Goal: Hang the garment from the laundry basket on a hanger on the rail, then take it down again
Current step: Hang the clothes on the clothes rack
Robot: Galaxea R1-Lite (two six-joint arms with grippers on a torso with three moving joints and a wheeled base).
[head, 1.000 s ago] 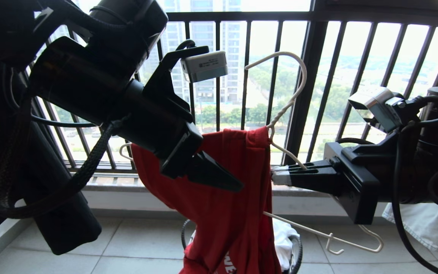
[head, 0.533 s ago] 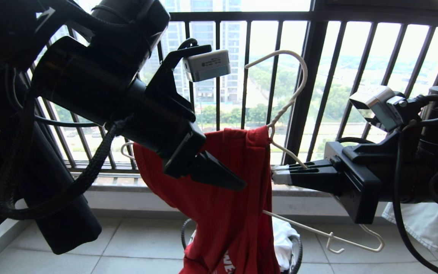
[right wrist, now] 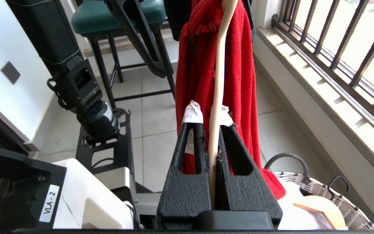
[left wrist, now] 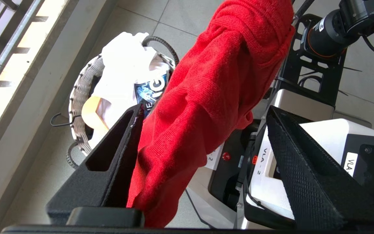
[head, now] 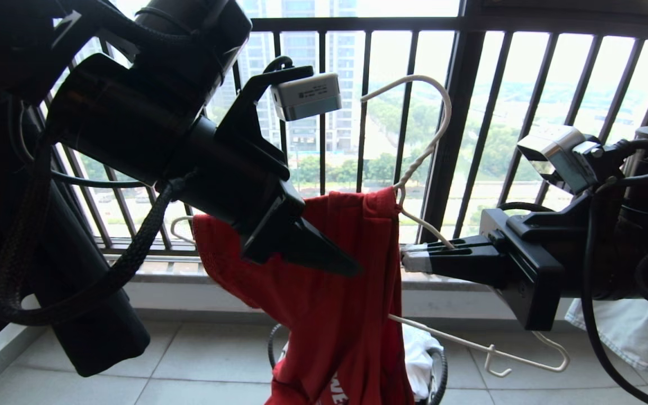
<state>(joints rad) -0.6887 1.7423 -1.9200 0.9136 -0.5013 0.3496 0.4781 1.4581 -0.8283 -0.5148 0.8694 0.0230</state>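
The red garment [head: 324, 292] could slide off the hanger [head: 422, 163] into the laundry basket [left wrist: 83, 97], judging by how it hangs bunched on one arm only. At centre frame the left tool [left wrist: 200, 162] gapes around a fold without gripping; at right the right tool [right wrist: 211, 130] is clamped on the hanger's wire.

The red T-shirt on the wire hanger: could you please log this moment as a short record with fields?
garment: red T-shirt draped over one arm of the hanger, hanging down to the laundry basket
hanger hook: free, on no rail
right gripper: shut on the hanger's wire
left gripper: jaws apart with shirt cloth between them
basket contents: white printed T-shirt
backdrop: barred window railing
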